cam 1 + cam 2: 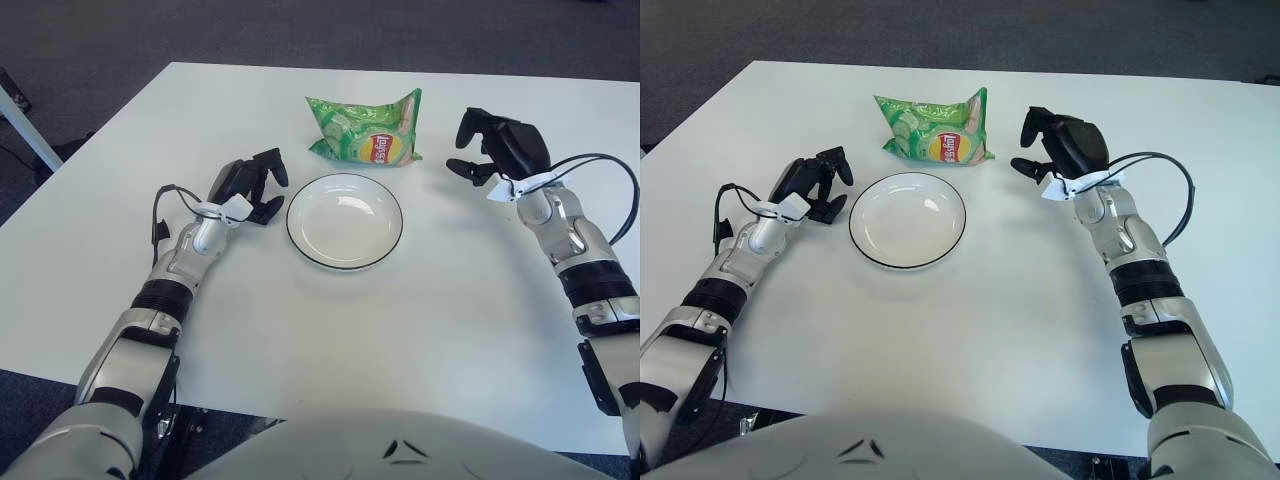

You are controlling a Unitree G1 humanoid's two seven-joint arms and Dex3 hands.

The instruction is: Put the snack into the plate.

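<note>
Snack bag (366,131) first: you can see the green crisp packet lying flat on the white bench (420,310), just beyond the far rim of the plate (344,220) and close to it, with a thin strip of bare bench between the two. The plate is a white shallow dish with a dark rim, sitting near the middle of the bench with nothing in it.

Your right robot hand (492,150) is up at the level of the packet, just to its right and apart from it. Its dark fingers (1033,126) are curled loosely and point toward the packet, and they hold nothing. Whether the hand is touching the bench or hovering just above it is hard to judge from these two views.

Your left robot hand (250,185) shows just left of the plate, near its rim but not touching it. Its fingers (273,163) are bent in a relaxed curl and are likewise empty. A black cable (165,200) loops off the left forearm beside the wrist, and another loops off the right forearm (575,245) toward the bench edge
</note>
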